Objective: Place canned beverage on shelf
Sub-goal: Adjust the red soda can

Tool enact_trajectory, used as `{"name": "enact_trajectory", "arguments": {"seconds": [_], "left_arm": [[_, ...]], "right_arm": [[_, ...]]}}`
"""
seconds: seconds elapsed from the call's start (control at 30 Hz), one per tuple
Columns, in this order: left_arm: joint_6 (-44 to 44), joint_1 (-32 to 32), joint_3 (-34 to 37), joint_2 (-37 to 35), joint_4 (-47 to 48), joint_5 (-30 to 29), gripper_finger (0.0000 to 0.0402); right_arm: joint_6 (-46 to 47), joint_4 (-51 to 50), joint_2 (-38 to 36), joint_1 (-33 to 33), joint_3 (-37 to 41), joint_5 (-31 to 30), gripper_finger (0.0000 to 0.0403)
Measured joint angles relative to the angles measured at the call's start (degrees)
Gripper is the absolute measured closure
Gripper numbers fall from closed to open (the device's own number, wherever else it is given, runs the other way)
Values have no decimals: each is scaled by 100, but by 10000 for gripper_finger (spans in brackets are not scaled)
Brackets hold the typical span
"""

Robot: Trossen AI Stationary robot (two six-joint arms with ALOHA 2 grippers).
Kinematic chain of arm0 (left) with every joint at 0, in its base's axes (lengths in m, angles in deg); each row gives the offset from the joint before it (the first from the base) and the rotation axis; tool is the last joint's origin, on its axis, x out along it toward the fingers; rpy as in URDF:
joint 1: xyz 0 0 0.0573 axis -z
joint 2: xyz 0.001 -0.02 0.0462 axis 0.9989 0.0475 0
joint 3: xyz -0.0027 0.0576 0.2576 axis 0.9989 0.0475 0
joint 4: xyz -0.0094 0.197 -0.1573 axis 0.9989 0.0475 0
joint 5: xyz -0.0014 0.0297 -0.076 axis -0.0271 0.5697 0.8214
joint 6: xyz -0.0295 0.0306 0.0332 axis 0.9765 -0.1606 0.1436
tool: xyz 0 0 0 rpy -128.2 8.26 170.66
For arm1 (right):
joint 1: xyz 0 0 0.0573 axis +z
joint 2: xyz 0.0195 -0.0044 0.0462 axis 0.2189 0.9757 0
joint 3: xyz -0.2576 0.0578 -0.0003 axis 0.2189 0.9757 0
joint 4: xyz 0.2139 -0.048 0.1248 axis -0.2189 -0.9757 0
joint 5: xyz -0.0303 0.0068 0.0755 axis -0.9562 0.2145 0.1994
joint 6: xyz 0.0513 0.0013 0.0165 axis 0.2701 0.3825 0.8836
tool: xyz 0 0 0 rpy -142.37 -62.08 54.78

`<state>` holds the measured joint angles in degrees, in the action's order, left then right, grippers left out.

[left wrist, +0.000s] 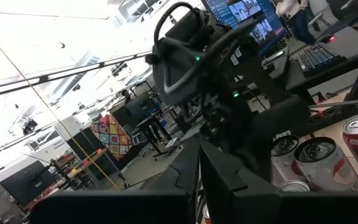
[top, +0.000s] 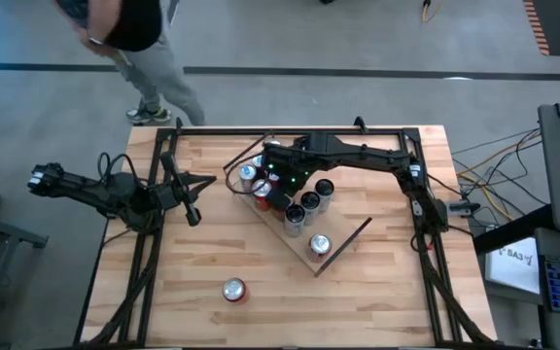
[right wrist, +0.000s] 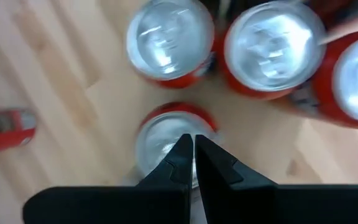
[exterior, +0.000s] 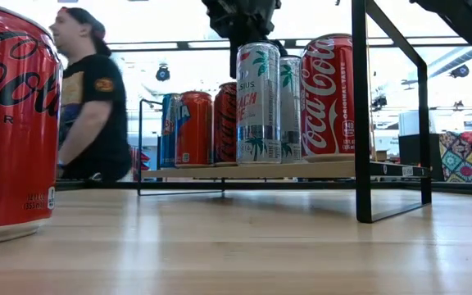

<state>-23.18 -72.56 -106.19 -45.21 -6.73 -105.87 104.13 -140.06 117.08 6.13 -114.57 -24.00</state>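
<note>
The shelf [top: 346,235] is a light-wood board lying slantwise in the table's middle; it also shows in the low view [exterior: 334,170]. Several cans stand upright on it [top: 309,202]. My right gripper [right wrist: 193,149] is shut and points down over the silver top of a red can [right wrist: 166,134] near the shelf's middle. Three more can tops [right wrist: 272,46] stand beside it. A further red can [top: 234,290] stands upright on the table near the front edge. My left gripper [top: 193,216] is shut and waits at the table's left side. My right gripper stands with its shut fingertips [right wrist: 182,152] over the middle of the red can's top, coming from above. I cannot tell whether they touch it. The can stands upright on the shelf.
A black frame [exterior: 363,115] runs around the table. A person [top: 134,39] stands beyond the far left corner and also shows in the low view [exterior: 88,98]. Bare tabletop lies in front of the shelf, around the lone red can [exterior: 11,123].
</note>
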Motion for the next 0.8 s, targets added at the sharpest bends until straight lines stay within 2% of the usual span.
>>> {"name": "enact_trajectory", "arguments": {"seconds": [0.17,0.8], "left_arm": [[0,0,0,0,-2,0,402],[-17,0,0,0,0,0,402]], "right_arm": [[-113,22,13,169,-7,312,394],[-161,354,284,288,4,290,394]]}}
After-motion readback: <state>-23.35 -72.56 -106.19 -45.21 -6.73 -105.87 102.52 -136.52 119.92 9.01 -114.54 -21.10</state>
